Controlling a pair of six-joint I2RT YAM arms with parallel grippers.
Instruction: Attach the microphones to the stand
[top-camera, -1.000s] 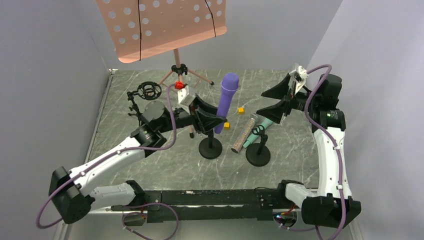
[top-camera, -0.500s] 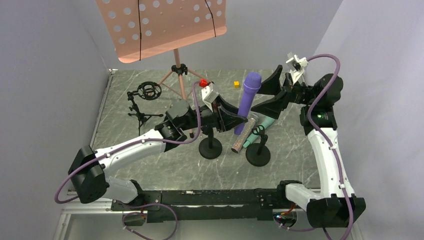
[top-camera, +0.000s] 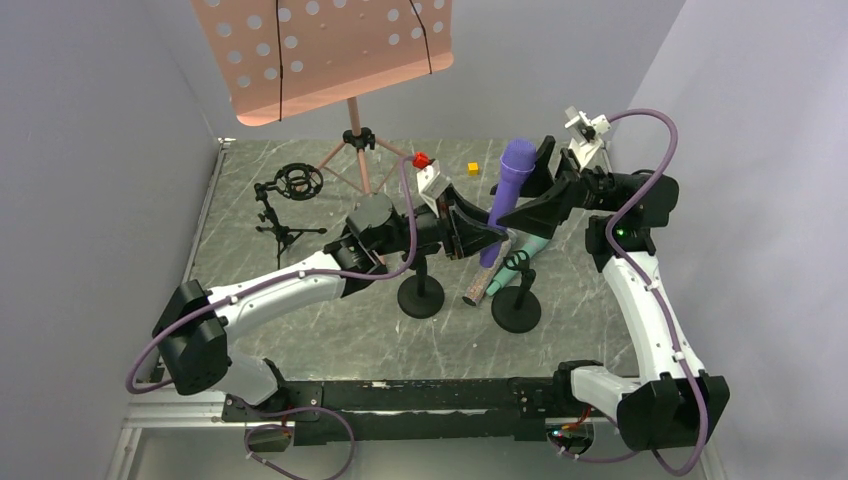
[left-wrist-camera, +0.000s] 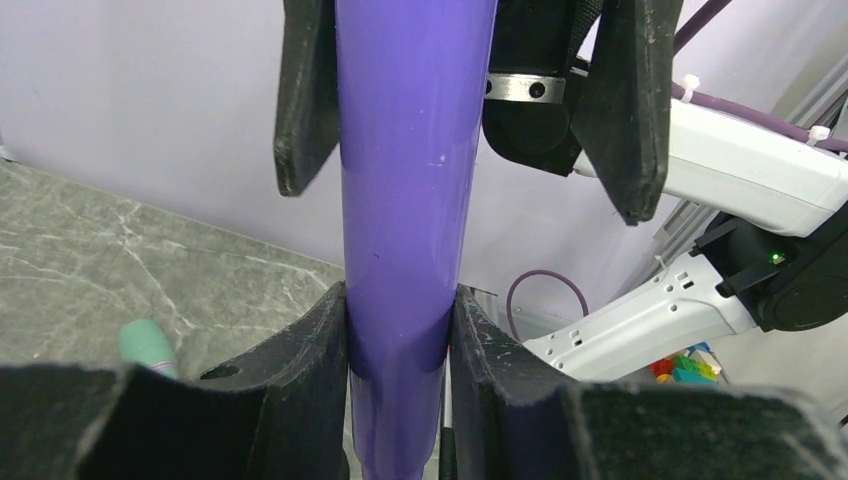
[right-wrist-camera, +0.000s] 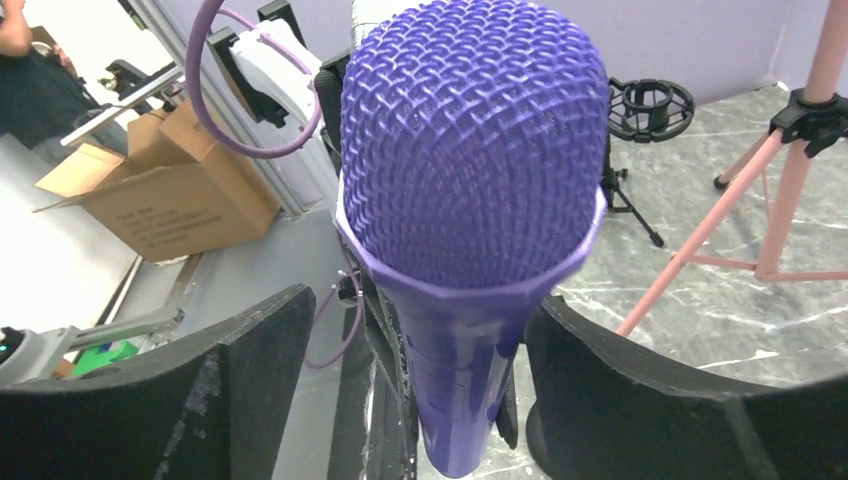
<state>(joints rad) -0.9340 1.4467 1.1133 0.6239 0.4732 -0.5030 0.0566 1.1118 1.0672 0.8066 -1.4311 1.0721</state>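
Note:
My left gripper (top-camera: 487, 237) is shut on the lower shaft of the purple microphone (top-camera: 505, 200) and holds it upright above the table. In the left wrist view the shaft (left-wrist-camera: 415, 200) sits pinched between my fingers (left-wrist-camera: 312, 365). My right gripper (top-camera: 528, 190) is open, with its jaws on either side of the microphone just below the mesh head (right-wrist-camera: 470, 140), not clamped. The mint-teal microphone (top-camera: 533, 248) and the glittery microphone (top-camera: 484, 285) lie on the table by two black round-base stands (top-camera: 421, 297) (top-camera: 516, 310).
A pink music stand (top-camera: 325, 50) on a tripod stands at the back. A small black tripod with a shock mount (top-camera: 291, 185) is at the back left, also in the right wrist view (right-wrist-camera: 648, 108). A yellow cube (top-camera: 473, 168) lies at the back.
My left arm has carried the purple microphone to the right. My right gripper has come left and now straddles the microphone's upper part.

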